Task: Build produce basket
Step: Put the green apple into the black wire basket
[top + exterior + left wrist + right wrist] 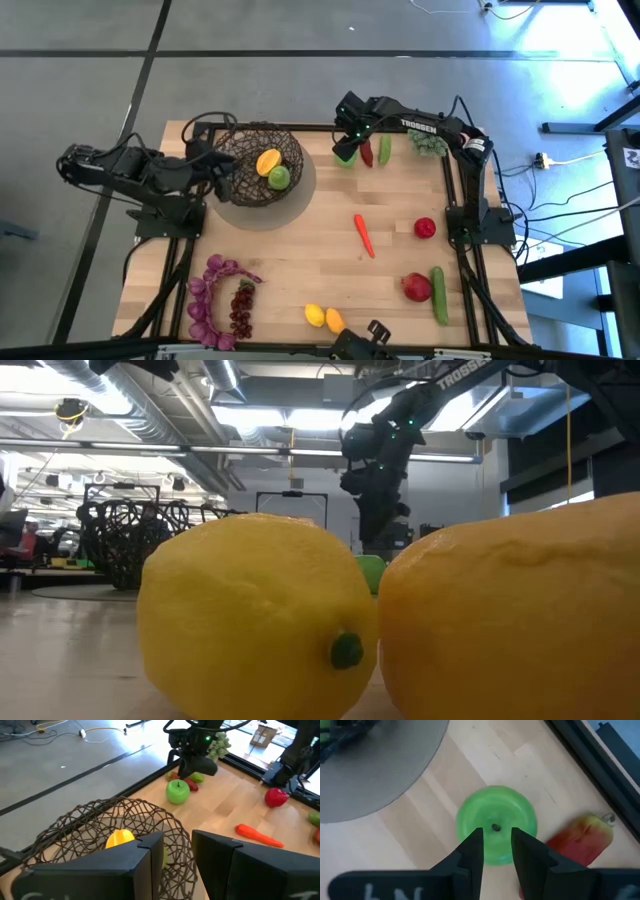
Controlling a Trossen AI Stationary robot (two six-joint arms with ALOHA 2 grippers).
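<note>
Basket [258, 163] nr far edge, maybe.

Mango [268, 160] in basket [248, 190]; right claw [345, 150] above apple [496, 825]; carrot [364, 235] mid-table.

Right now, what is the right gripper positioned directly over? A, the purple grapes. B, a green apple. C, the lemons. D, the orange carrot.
B: in the right wrist view the right gripper points straight down at the green apple, its stem dimple showing between the two dark fingertips; the high view puts that gripper at the table's far edge, away from the carrot.
</note>
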